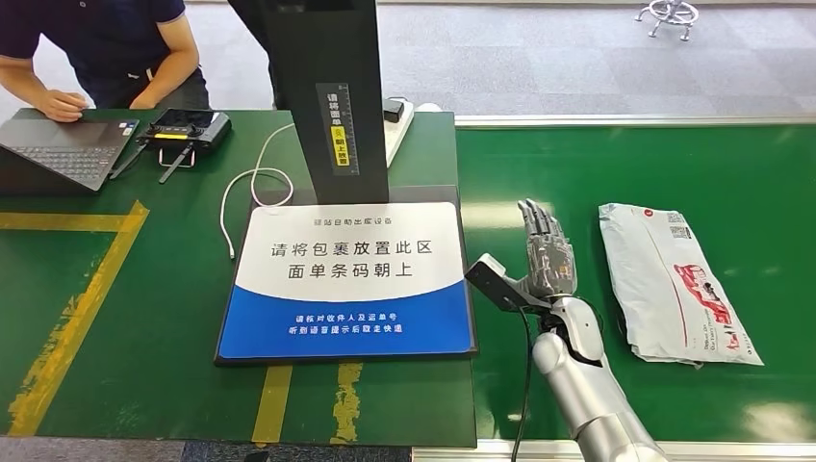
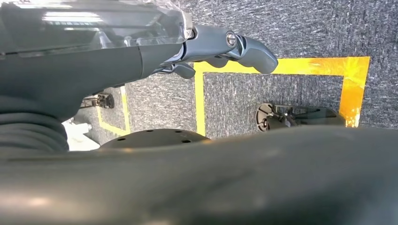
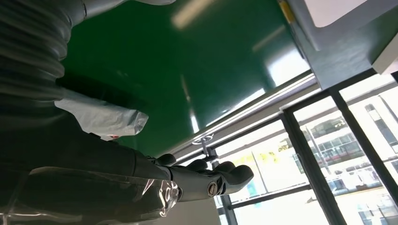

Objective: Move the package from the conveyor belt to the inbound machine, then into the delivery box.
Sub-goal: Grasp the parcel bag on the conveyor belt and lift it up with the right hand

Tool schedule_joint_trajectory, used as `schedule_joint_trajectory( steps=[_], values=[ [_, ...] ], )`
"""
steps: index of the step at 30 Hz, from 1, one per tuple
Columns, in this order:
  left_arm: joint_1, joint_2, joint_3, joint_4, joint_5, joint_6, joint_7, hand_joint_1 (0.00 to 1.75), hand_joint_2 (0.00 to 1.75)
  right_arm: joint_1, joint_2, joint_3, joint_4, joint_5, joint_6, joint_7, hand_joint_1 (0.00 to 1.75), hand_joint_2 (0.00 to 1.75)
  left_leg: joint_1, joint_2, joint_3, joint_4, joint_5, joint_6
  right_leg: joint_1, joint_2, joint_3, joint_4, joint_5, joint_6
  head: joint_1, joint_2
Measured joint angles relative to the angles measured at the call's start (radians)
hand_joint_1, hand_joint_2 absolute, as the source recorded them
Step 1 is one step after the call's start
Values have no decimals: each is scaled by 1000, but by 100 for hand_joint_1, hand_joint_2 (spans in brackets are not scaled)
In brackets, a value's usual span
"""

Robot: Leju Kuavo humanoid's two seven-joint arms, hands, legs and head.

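The person (image 1: 106, 48) at the far left of the worktop (image 1: 144, 318) is cut off by the frame's edge, one hand on a laptop (image 1: 63, 149), and the inbound machine's black column (image 1: 332, 87) runs out of the top of the head view. The small print on the package (image 1: 674, 284) is too fine to read. The right robot hand (image 1: 547, 252) hovers over the green conveyor belt (image 1: 625, 164) between the machine's white-and-blue scanning pad (image 1: 348, 284) and the package, fingers stretched straight and apart, holding nothing. The left robot hand (image 2: 220, 49) hangs over grey floor marked with yellow tape (image 2: 281, 66), fingers loosely extended, empty. The package is a flat grey-white plastic mailer with red printing, lying wrinkled on the belt just right of the right robot hand, not touching it.
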Motion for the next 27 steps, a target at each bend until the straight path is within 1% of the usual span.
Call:
schedule_joint_trajectory(
  steps=[8,12,21,27],
  values=[
    [1,-4,18,0,15,14,2,0,0,-95,-12,5,118,113,-46,133,0,175,0,0,0,0,0,0,0,0,0,0,0,0,0,0],
    [2,-7,26,0,14,14,-2,0,0,-126,-24,6,165,140,-58,188,0,175,0,0,0,0,0,0,0,0,0,0,0,0,0,0],
    [4,-10,27,0,-10,5,-2,0,0,-126,-72,6,210,218,-70,337,0,175,0,0,0,1,0,0,0,0,0,0,0,0,0,0],
    [4,-10,27,0,-17,6,2,0,0,-119,-89,3,217,280,-69,421,0,175,0,0,0,1,0,0,0,0,0,0,0,0,0,0]
  ],
)
